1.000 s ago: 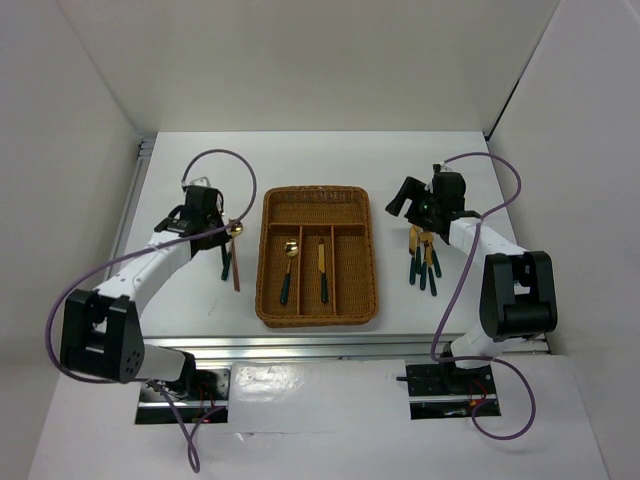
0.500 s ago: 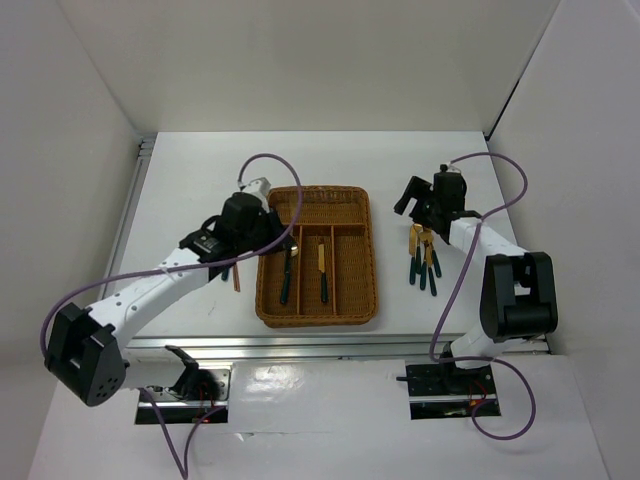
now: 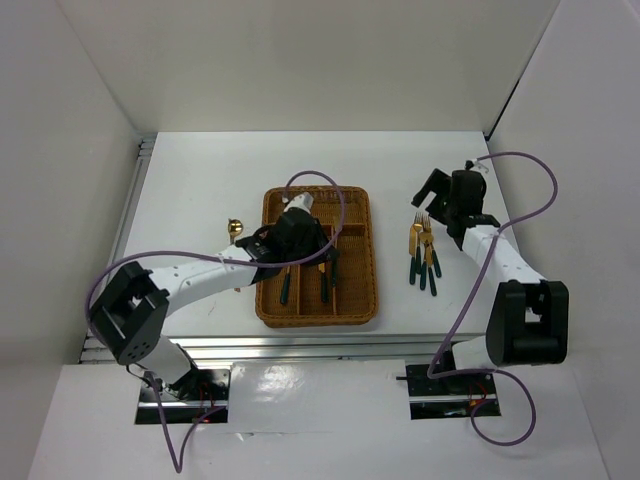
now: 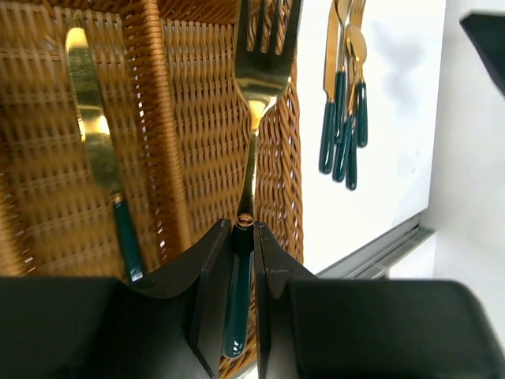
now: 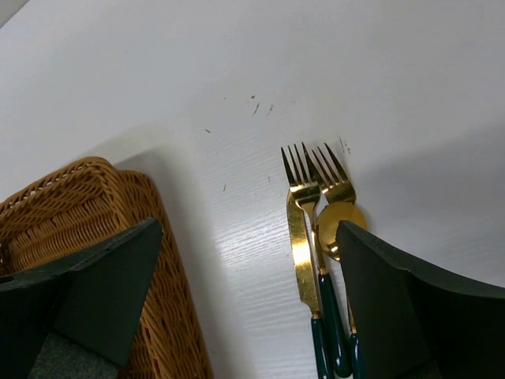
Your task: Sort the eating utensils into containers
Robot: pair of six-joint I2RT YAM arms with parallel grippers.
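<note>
Fork (image 4: 256,87): pinched by its green handle between the closed jaws of the left gripper (image 4: 243,237). Its gold tines point away from them, over the rightmost long slot of the wicker tray (image 3: 316,319), close to the outer wall.
Beside the left jaws: a knife (image 4: 95,142) lies in the slot to their left, past a woven divider. A spoon (image 3: 285,290) in the slot beyond shows only from the top camera, its head hidden under the arm.
Right gripper (image 5: 251,229): jaws spread wide, nothing between them.
Under the right jaws: a pile of utensils (image 5: 316,237), with two fork heads, a gold blade and a spoon bowl, runs in under the right finger. The tray's corner sits by the left finger.
Only from above: a lone spoon head (image 3: 235,228) on the table (image 3: 200,180), behind the left arm.
Room: a strip of bare white table separates tray and pile. In the left wrist view the table's near edge lies just past the pile.
</note>
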